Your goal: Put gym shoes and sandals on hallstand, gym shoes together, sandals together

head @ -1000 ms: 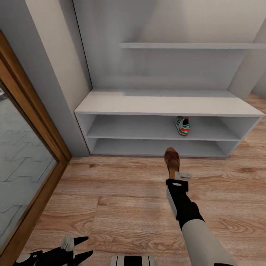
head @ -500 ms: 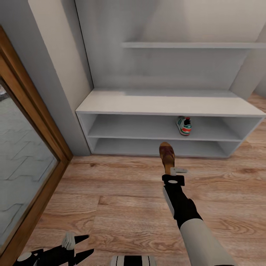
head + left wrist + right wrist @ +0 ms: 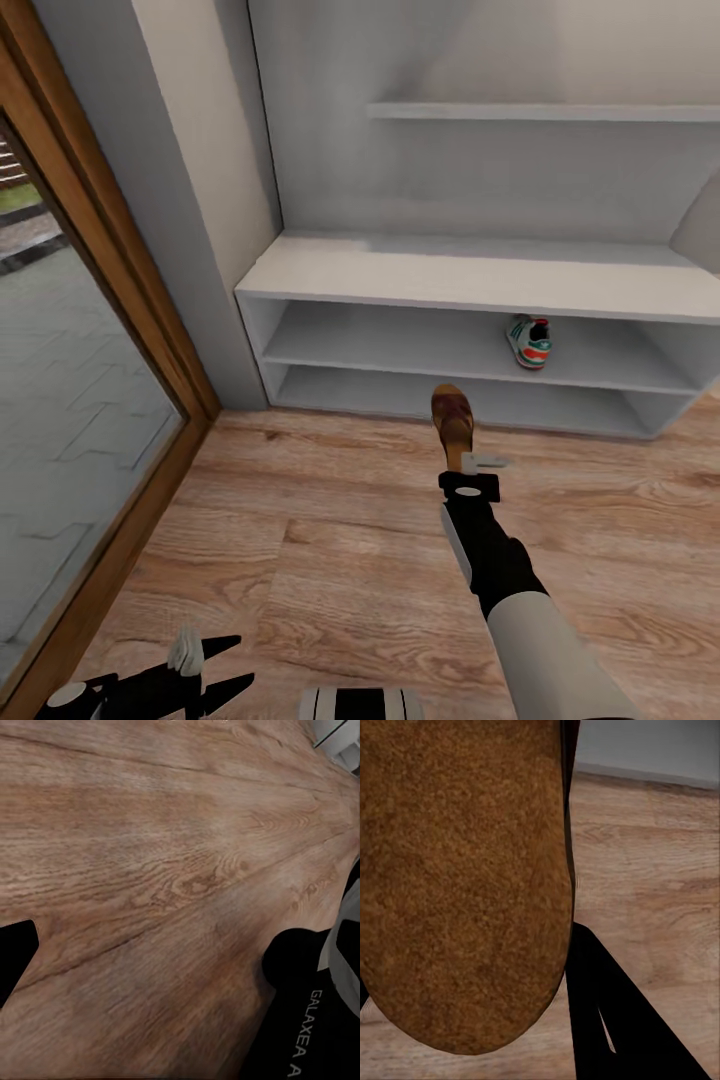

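A dark brown sandal (image 3: 452, 418) hangs above the corridor floor (image 3: 320, 530) in front of the hallstand (image 3: 450, 275), toe pointing at the lower slot. My right gripper (image 3: 470, 462) is shut on its heel end. The right wrist view has the sandal's tan underside (image 3: 465, 877) close up, beside one black finger (image 3: 600, 1012). One gym shoe (image 3: 530, 342) stands on the hallstand's upper open shelf, right of centre. My left gripper (image 3: 215, 668) hovers low at the near left, open and holding nothing, over bare planks (image 3: 165, 870).
A floating shelf (image 3: 540, 112) hangs above the bench top. A wood-framed glass door (image 3: 110, 270) runs along the left, with a grey wall post (image 3: 190, 220) between it and the rack. Open floor lies between me and the rack.
The camera has swung left, so the hallstand and gym shoe sit further right in the picture. The right gripper lifted the sandal slightly toward the rack. The left gripper stayed put.
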{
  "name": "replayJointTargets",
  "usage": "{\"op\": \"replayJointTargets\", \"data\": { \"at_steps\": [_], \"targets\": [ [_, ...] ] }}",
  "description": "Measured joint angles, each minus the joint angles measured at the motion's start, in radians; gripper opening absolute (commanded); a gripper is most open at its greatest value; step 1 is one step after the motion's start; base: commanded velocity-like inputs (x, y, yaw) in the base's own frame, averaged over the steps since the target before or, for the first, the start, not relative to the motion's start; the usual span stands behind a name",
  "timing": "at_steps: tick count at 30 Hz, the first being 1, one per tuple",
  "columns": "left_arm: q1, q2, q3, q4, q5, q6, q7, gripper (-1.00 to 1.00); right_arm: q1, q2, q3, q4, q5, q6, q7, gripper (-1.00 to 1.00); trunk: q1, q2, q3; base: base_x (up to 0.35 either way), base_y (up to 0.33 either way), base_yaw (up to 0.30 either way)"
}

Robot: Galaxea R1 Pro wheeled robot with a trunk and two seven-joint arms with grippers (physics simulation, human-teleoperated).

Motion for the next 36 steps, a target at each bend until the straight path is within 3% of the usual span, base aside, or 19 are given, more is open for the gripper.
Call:
{"op": "replayJointTargets", "data": {
  "at_steps": [12,22,36],
  "targets": [
    [0.0,-0.001,0.0,0.0,0.001,0.0,0.0,1.0,0.0,0.0,-0.002,-0.004,-0.012,0.0,0.0,-1.0,0.005,-0.003,-0.061,0.0,0.0,0.019],
    [0.0,0.0,0.002,-0.003,0.001,-0.001,-0.001,1.0,0.0,0.0,-0.002,-0.004,-0.011,0.0,0.0,-1.0,0.005,-0.003,-0.07,0.004,0.0,0.0],
    [0.0,-0.002,0.001,-0.002,-0.001,-0.001,-0.001,1.0,0.0,0.0,-0.002,-0.089,-0.008,0.003,-0.003,-1.0,0.005,-0.003,-0.07,0.213,0.05,0.0]
  ]
}}
